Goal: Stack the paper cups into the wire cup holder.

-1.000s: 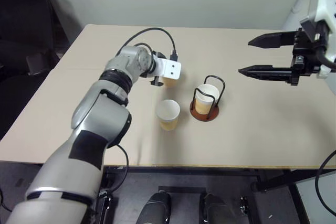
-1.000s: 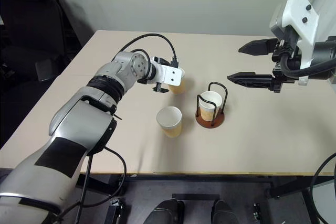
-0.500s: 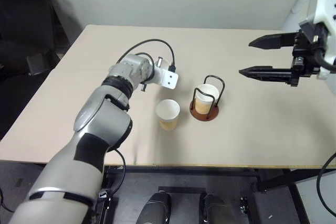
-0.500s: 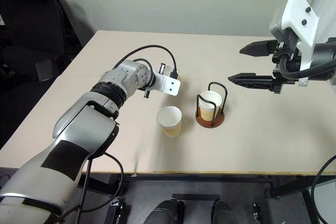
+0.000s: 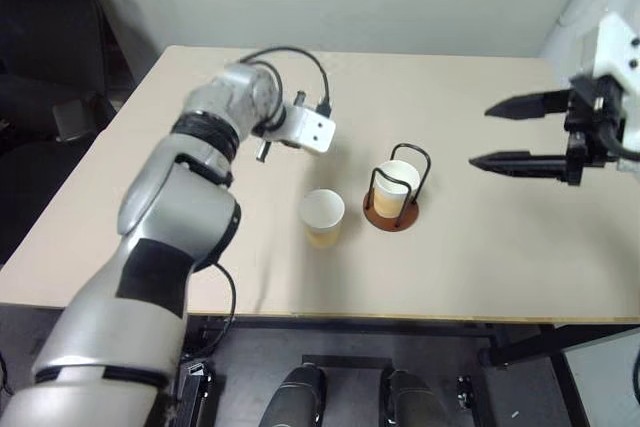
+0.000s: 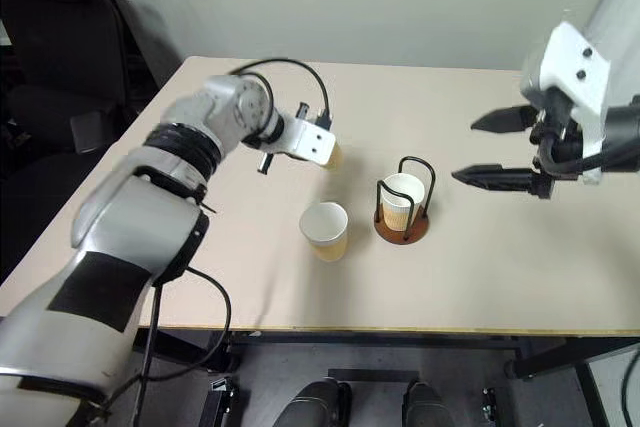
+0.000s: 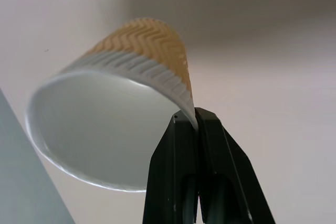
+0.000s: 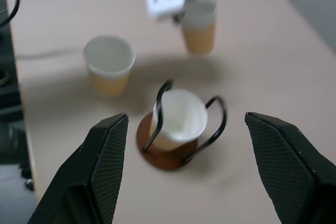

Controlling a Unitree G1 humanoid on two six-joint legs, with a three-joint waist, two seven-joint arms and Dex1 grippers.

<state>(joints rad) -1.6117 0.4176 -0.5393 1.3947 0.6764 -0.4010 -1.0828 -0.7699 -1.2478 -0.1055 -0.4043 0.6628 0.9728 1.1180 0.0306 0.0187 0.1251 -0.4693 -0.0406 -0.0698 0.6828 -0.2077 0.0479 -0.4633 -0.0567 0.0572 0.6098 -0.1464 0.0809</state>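
Jaws of the left gripper (image 7: 195, 124) are pinched tight on the rim of one paper cup (image 7: 113, 114), held above the desk (image 5: 480, 247). Three paper cups in all: that held one, a second (image 5: 322, 217) standing loose on the desk, and a third (image 5: 393, 187) seated in the single wire cup holder (image 5: 392, 209). Further right, the right gripper (image 5: 505, 134) hangs with jaws spread wide, gripping nothing.

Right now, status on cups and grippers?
Left gripper shut on cup, lifted. Right gripper open. One cup in holder, one loose. Path clear.
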